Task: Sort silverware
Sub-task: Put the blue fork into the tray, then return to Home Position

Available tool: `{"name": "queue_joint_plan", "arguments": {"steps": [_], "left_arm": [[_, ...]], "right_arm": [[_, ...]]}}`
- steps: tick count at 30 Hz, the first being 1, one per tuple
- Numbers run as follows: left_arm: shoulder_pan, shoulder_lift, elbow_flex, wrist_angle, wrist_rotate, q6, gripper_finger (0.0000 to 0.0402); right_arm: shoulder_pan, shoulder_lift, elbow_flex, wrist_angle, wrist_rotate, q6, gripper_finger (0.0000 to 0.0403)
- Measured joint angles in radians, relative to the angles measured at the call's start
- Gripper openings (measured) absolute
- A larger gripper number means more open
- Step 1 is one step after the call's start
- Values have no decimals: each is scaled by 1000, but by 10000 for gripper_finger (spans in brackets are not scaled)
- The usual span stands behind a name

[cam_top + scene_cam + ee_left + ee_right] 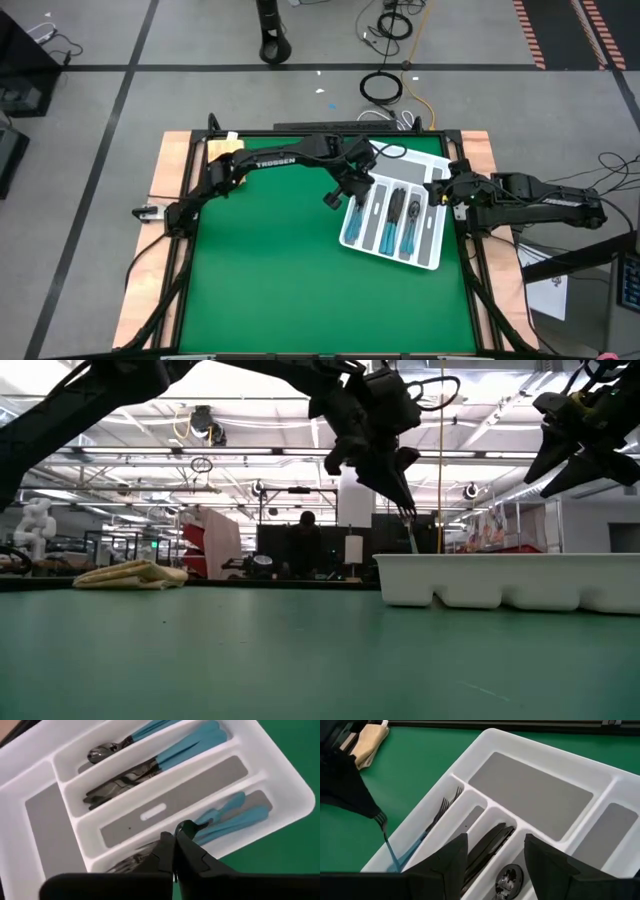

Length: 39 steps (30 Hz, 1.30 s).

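Right wrist view shows the left tool (379, 818) clenched on a light, stiff, slippery fork (387, 842) by its tines, the teal handle hanging below into the tray (485, 742), while the right tool (495, 857) waits released alongside.

This is a large robotics lab or workshop hall. Rows of bright ceiling lights (250, 455) hang from open trusses, black tape lines (120, 100) mark the grey concrete floor, coiled cables (381, 87) lie behind the green-topped desk (270, 280), and a white humanoid robot figure (35, 525) stands far off.
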Motion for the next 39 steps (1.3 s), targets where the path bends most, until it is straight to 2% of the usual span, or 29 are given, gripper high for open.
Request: {"name": "queue_joint_plan", "arguments": {"steps": [9, 18, 21, 25, 28, 31, 35, 39], "left_arm": [[1, 0, 0, 33, -102, 30, 49], [0, 0, -1, 68, -116, 2, 99], [-6, 0, -1, 130, -185, -1, 105], [-25, -1, 45, 174, -332, -144, 106], [-30, -20, 121, 171, -400, -289, 106], [-21, -112, 121, 186, -392, -380, 99], [23, -273, 121, 159, -385, -464, 91], [81, -461, 122, 43, -384, -569, 90]], "right_arm": [[0, 0, 0, 2, -4, -27, 183], [0, 0, 0, 2, -3, -44, 183], [0, 0, 0, 1, -3, -53, 183], [0, -1, 0, 3, 0, -58, 183], [0, -1, -1, 54, 10, -100, 183], [3, -14, -1, 243, -28, -291, 183], [7, -54, 9, 509, -149, -540, 183], [7, -110, 90, 523, -201, -634, 183]]}}
